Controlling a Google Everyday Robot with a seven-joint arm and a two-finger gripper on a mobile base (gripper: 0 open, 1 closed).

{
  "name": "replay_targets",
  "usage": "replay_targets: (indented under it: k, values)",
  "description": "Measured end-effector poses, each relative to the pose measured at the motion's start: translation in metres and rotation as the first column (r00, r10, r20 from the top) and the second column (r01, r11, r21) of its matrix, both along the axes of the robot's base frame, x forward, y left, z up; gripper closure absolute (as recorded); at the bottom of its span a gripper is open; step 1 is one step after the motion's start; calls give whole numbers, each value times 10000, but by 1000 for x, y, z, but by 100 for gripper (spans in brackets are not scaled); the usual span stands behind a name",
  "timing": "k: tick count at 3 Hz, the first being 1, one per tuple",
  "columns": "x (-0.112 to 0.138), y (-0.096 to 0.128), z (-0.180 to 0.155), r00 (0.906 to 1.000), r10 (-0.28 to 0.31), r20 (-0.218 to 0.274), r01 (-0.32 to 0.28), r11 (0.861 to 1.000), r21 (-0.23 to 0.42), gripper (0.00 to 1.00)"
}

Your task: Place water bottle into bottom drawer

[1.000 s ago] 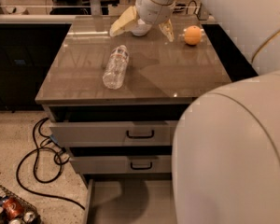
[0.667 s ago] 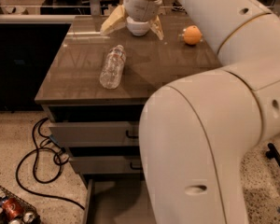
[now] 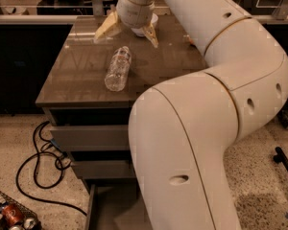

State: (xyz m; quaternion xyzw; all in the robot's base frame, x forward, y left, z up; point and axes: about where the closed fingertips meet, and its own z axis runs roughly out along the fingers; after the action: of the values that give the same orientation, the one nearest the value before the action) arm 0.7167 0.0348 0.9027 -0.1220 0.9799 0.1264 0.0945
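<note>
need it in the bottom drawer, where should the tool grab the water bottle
Mid-body of the water bottle, from straight above, closing across its width: it lies on its side on the cabinet top. The tool hangs open just beyond it.

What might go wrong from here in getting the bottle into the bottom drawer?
1. The clear crinkled plastic water bottle lies on its side on the brown cabinet top; it may roll away when the open claw, hovering just behind it, closes.
2. The robot's white arm hides much of the open grey bottom drawer, so the drop might miss.
</note>
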Motion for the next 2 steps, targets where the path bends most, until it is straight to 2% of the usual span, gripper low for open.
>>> replay_targets:
  k: [1,2]
  values:
    - [-9,11,-36,9965,-258,-795,262,9997,33,0]
    - [-14,10,-69,9870,-781,-1408,776,9969,-89,0]
